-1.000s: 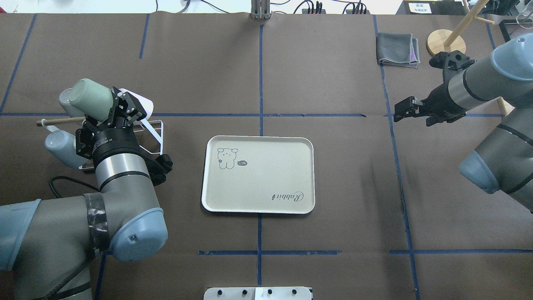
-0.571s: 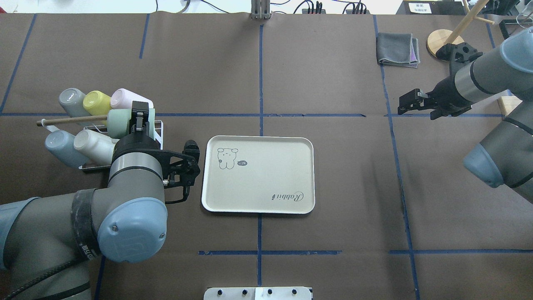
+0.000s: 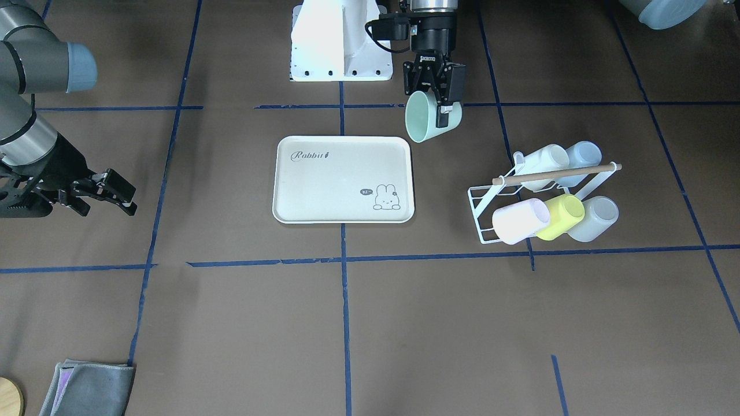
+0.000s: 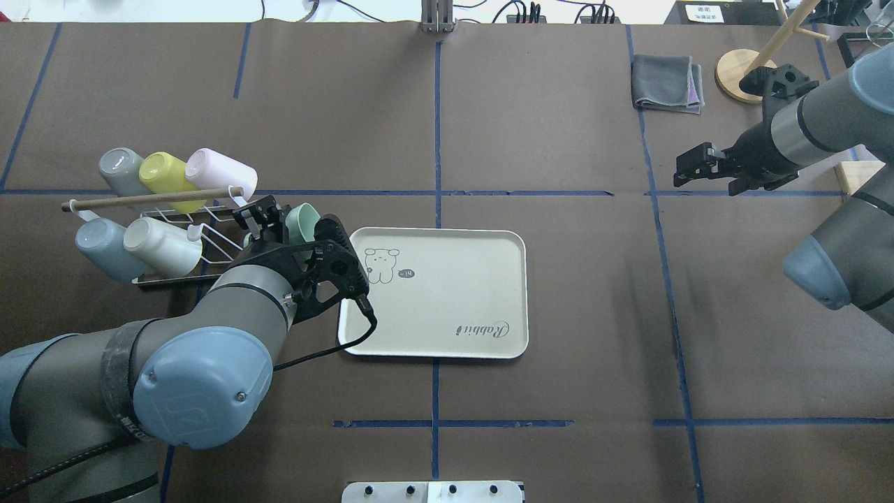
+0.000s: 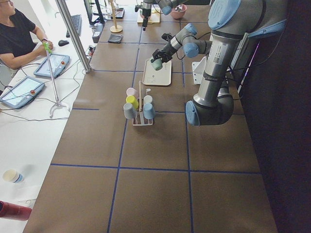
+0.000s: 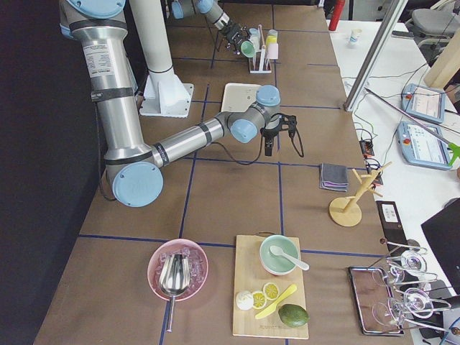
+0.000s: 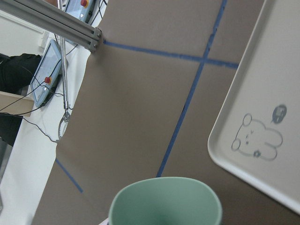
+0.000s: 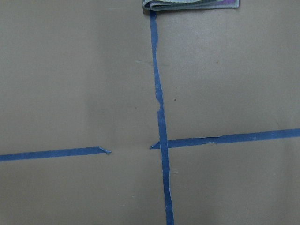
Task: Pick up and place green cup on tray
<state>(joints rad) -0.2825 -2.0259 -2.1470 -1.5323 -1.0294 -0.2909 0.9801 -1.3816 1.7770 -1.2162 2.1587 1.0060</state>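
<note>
My left gripper (image 3: 440,118) is shut on the pale mint-green cup (image 3: 426,126). It holds the cup tilted in the air, its mouth turned sideways, just off the tray's left edge. The overhead view shows the cup (image 4: 303,218) between the rack and the tray, in the left gripper (image 4: 292,228). The cup's rim fills the bottom of the left wrist view (image 7: 166,201). The cream-white "Rabbit" tray (image 4: 447,300) lies flat at the table's middle and holds nothing (image 3: 341,185). My right gripper (image 4: 690,166) hangs open and empty far to the right (image 3: 120,195).
A white wire rack (image 3: 481,203) left of the tray holds a pink cup (image 3: 519,221), a yellow-green cup (image 3: 559,216) and several pale cups. A folded grey cloth (image 4: 667,84) and a wooden stand base (image 4: 739,70) sit at the far right.
My left arm has carried the green cup from above the rack rightward and down to the tray's left edge, turning its wrist. My right arm has drifted slightly back.
</note>
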